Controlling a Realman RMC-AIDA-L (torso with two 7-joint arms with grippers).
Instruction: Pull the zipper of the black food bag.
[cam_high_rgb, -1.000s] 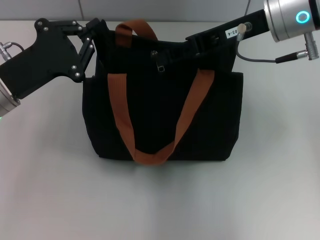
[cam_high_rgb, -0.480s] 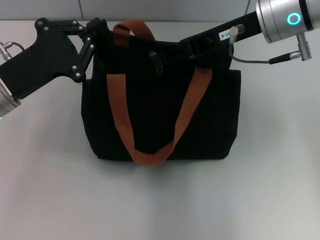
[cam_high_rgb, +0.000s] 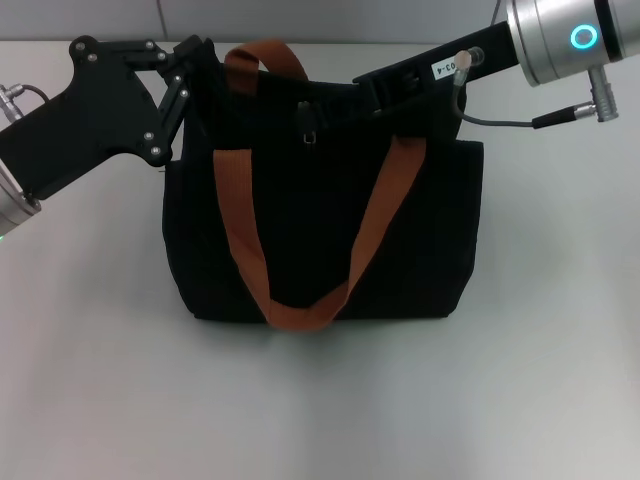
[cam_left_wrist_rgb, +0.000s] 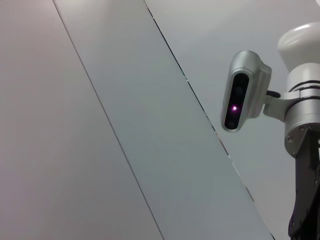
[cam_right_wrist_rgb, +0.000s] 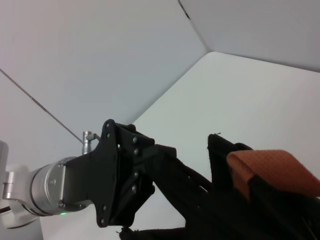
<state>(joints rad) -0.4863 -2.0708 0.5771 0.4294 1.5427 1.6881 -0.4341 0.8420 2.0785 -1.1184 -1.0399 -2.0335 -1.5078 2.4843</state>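
Note:
The black food bag (cam_high_rgb: 420, 230) stands upright mid-table, its rust-orange straps (cam_high_rgb: 240, 220) draped over the front. On the top seam the zipper (cam_high_rgb: 306, 128) shows its small silver tab hanging loose, left of centre. My left gripper (cam_high_rgb: 195, 85) is shut on the bag's top left corner. The right wrist view shows the left gripper (cam_right_wrist_rgb: 170, 165) clamped on the bag (cam_right_wrist_rgb: 225, 200) edge. My right gripper (cam_high_rgb: 345, 100) reaches in from the right along the top seam, just right of the zipper. Its tip merges with the black fabric.
Bare white table (cam_high_rgb: 320, 400) lies in front of and beside the bag. A grey cable (cam_high_rgb: 510, 120) hangs from the right arm by the bag's top right corner. The left wrist view holds only wall panels and the right arm with its wrist camera.
The right arm has slid a little to the left along the bag's top, and the zipper tab has shifted left with it. The left arm has stayed put.

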